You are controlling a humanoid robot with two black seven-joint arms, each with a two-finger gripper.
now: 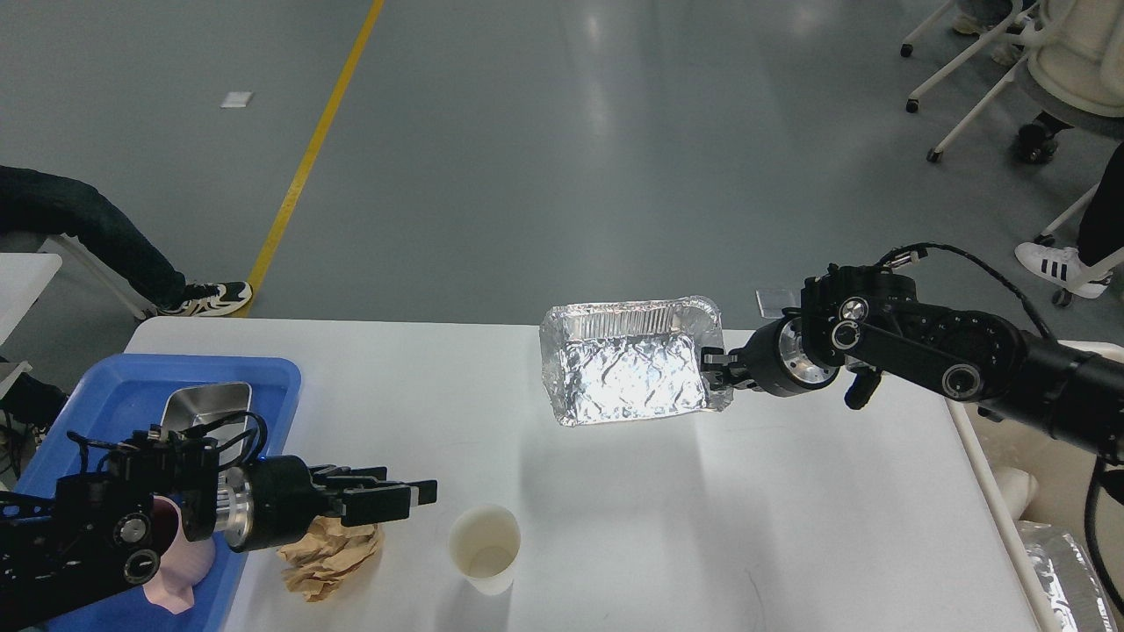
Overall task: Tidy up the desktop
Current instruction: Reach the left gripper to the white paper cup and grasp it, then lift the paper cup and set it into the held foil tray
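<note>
- The desktop point(615, 491) fills the lower view; its long axis runs left to right.
- The right gripper point(713, 370) pinches the foil tray point(632, 373) by its rim, above the desktop.
- The left gripper point(413, 499) is over the crumpled paper point(329, 553), beside the paper cup point(484, 549); I cannot tell its opening.

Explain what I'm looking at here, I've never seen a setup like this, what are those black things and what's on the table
This is one picture taken from a robot's own head, looking down at its white desktop. The black things are its two arms. The right gripper is pinching the rim of a shiny foil tray, holding it above the surface. The left gripper reaches out above a crumpled brown paper, holding nothing; I cannot tell its opening. Beside that stands a white paper cup. At the left, a blue tray holds a metal dish and a pink mug.
</note>
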